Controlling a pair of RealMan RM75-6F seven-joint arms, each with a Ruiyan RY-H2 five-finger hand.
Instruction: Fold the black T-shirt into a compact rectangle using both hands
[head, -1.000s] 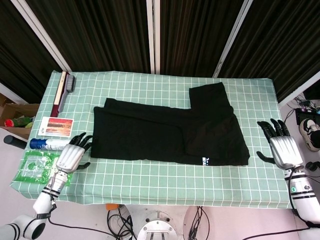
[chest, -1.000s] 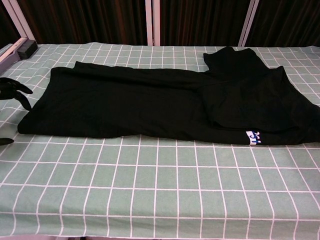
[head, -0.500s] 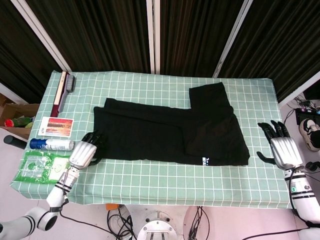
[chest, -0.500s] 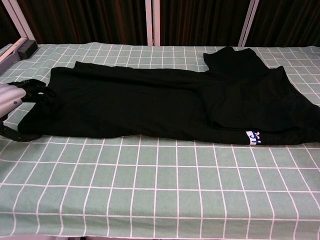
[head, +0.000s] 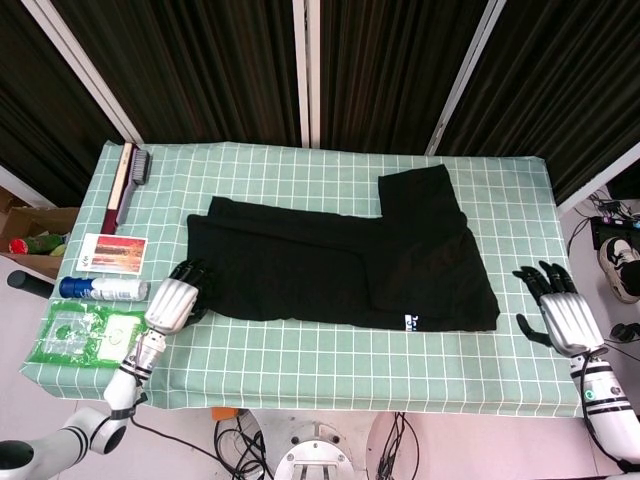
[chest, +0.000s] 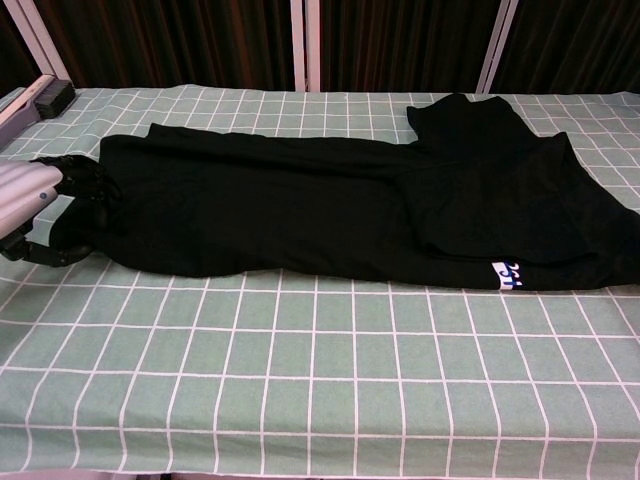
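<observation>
The black T-shirt (head: 340, 265) lies flat mid-surface, partly folded lengthwise. We should pinch its left end squarely before lifting it across. Our left hand (head: 172, 303) has its fingers (chest: 82, 190) curled onto that edge; our right hand (head: 562, 312) moves apart, fingers spread, holding nothing.

left hand (head: 170, 303): silver back, black fingers (head: 192, 270) | right hand (head: 567, 318): same
</observation>
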